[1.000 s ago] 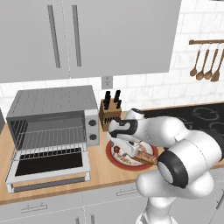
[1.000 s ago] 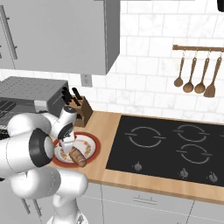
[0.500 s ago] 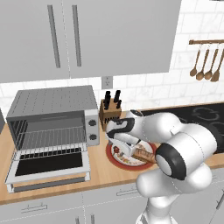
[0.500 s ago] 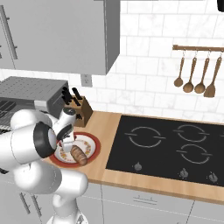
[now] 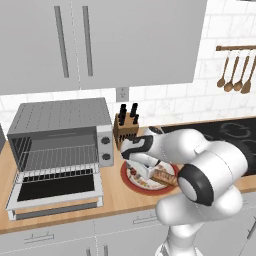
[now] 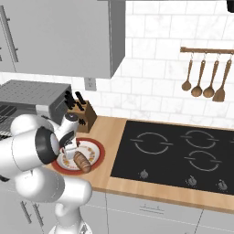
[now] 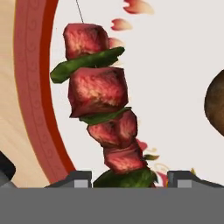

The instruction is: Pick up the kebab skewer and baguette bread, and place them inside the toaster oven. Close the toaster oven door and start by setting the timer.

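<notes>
The kebab skewer point(image 7: 105, 100), red meat chunks with green pieces between them, lies on the red-rimmed plate point(image 7: 33, 87). My gripper point(image 7: 130, 177) is low over the plate with one fingertip on each side of the skewer's near end; a narrow gap still shows on the right side. The golden-brown baguette bread point(image 5: 165, 176) point(image 6: 82, 161) lies on the same plate point(image 5: 131, 181), just right of the gripper point(image 5: 141, 169). At the left on the counter stands the toaster oven point(image 5: 60, 130), its door point(image 5: 55, 192) folded down flat and the wire rack showing.
A wooden knife block point(image 5: 125, 129) stands behind the plate against the tiled wall. A black cooktop point(image 6: 178, 155) fills the counter to the right, with wooden utensils point(image 6: 203, 82) hanging above it. Cabinets hang overhead.
The hand was already low over the plate at the skewer, and it has barely moved since.
</notes>
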Controlling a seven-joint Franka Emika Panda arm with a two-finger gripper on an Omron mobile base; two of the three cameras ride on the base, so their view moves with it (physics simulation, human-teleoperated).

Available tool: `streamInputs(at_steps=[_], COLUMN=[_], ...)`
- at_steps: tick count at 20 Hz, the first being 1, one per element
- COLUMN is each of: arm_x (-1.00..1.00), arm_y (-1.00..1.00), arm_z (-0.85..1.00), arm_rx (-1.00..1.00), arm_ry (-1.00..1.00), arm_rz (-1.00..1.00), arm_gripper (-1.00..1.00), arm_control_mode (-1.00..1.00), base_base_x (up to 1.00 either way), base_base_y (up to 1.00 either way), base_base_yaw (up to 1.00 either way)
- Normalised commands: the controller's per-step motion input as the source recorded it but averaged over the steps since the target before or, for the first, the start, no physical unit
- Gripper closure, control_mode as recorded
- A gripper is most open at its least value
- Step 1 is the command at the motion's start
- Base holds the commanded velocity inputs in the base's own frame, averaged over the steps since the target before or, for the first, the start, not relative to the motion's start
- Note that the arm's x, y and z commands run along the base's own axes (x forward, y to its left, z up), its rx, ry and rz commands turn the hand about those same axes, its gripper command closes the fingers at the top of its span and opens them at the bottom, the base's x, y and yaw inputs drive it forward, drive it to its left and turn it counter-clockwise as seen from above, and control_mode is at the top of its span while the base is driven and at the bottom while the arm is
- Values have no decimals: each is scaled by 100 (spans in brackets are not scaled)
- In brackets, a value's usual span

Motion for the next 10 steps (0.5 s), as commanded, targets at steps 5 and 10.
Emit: streamInputs(at_steps=[5, 10], arm_x=[-4, -50], arm_y=[0, 3], arm_z=[7, 53], arm_rx=[6, 5], arm_ry=[-12, -16], arm_rz=[0, 0], arm_gripper=[100, 100], arm_control_mode=[-100, -100], base_base_x=[0, 0], base_base_y=[0, 0], base_base_yaw=[0, 0])
